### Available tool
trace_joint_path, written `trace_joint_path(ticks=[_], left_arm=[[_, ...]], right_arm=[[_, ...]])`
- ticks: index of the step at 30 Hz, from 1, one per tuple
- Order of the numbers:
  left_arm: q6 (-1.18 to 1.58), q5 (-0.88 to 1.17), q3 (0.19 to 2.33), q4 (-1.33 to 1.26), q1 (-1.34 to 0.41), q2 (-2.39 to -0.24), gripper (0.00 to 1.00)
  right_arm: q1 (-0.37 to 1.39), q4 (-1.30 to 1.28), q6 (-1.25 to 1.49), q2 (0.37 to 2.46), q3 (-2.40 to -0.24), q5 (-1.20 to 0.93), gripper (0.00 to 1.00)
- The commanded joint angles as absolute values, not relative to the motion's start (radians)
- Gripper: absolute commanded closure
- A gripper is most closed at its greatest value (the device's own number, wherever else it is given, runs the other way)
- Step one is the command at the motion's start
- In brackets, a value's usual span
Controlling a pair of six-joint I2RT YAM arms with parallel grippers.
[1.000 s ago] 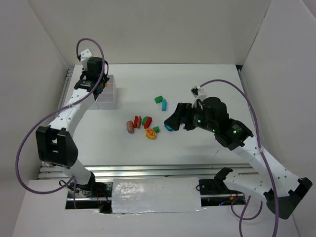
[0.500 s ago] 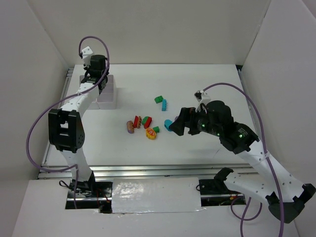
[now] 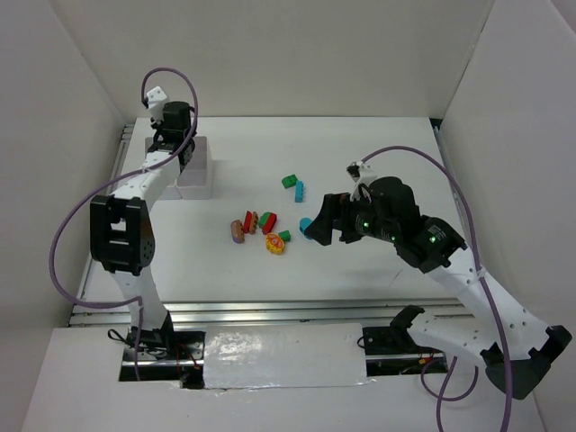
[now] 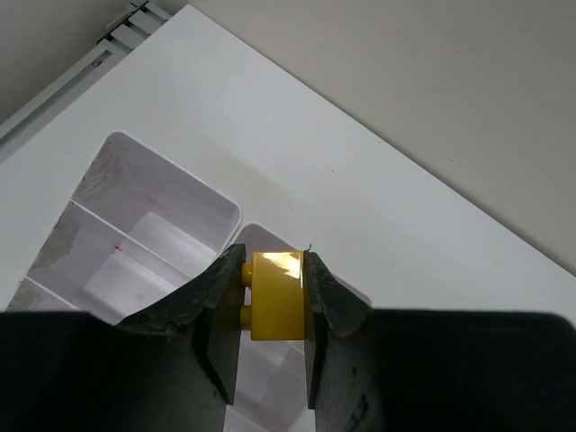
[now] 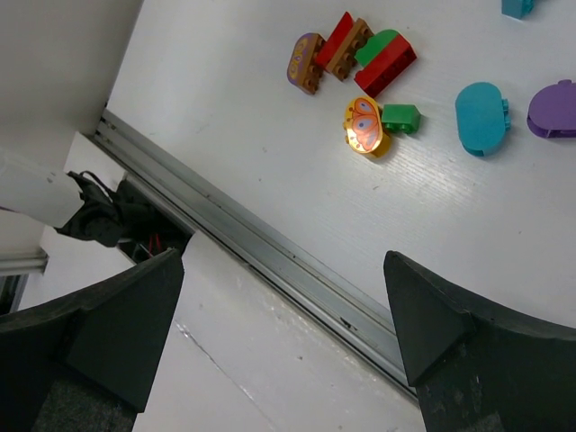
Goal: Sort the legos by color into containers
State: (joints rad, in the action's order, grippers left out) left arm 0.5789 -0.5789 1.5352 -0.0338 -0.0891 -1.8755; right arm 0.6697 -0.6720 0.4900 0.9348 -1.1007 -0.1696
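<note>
My left gripper [image 4: 273,270] is shut on a yellow lego [image 4: 277,297] and holds it above the white divided tray [image 4: 171,157], over a compartment at its far end. In the top view this gripper [image 3: 171,144] is over the tray [image 3: 200,184] at the back left. My right gripper [image 5: 283,306] is open and empty, above the table's middle. Near it lie a purple-brown oval [image 5: 306,61], red and brown bricks [image 5: 342,40], a green-red piece [image 5: 387,56], an orange oval [image 5: 364,126], a small green brick [image 5: 400,117], a teal oval [image 5: 481,117] and a purple oval [image 5: 553,110].
A green brick [image 3: 289,181] and a teal brick [image 3: 299,191] lie apart at the table's middle. The metal rail [image 5: 270,261] runs along the near edge. White walls close in the left, back and right sides.
The left arm's elbow has swung in and its gripper has moved slightly toward the back over the tray, still holding the yellow lego. The right gripper has shifted a little near the teal oval.
</note>
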Motion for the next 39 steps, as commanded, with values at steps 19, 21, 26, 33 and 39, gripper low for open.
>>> trace_joint_path(ticks=[19,21,26,33,39], left_arm=[[0.604,-0.568,1.540,-0.092,-0.066,-1.937,0.69],[0.609,-0.569,1.539,-0.094,-0.064,-1.945,0.69],[0.617,-0.557,1.549,-0.094,-0.061,-1.960,0.63],[0.620,-0.549,1.571,-0.091,-0.061,-1.970,0.52],[0.623,-0.549,1.577,-0.077,-0.060,-1.962,0.24]], right_arm=[[0.670,-0.647,0.453,0.965,-1.138,-0.204,0.00],[0.670,-0.646,0.445,0.968,-1.140,-0.210,0.00],[0.670,-0.646,0.434,0.980,-1.144,-0.224,0.00],[0.670,-0.641,0.422,1.006,-1.154,-0.236,0.00],[0.670,-0.627,0.416,1.023,-1.158,-0.239,0.00]])
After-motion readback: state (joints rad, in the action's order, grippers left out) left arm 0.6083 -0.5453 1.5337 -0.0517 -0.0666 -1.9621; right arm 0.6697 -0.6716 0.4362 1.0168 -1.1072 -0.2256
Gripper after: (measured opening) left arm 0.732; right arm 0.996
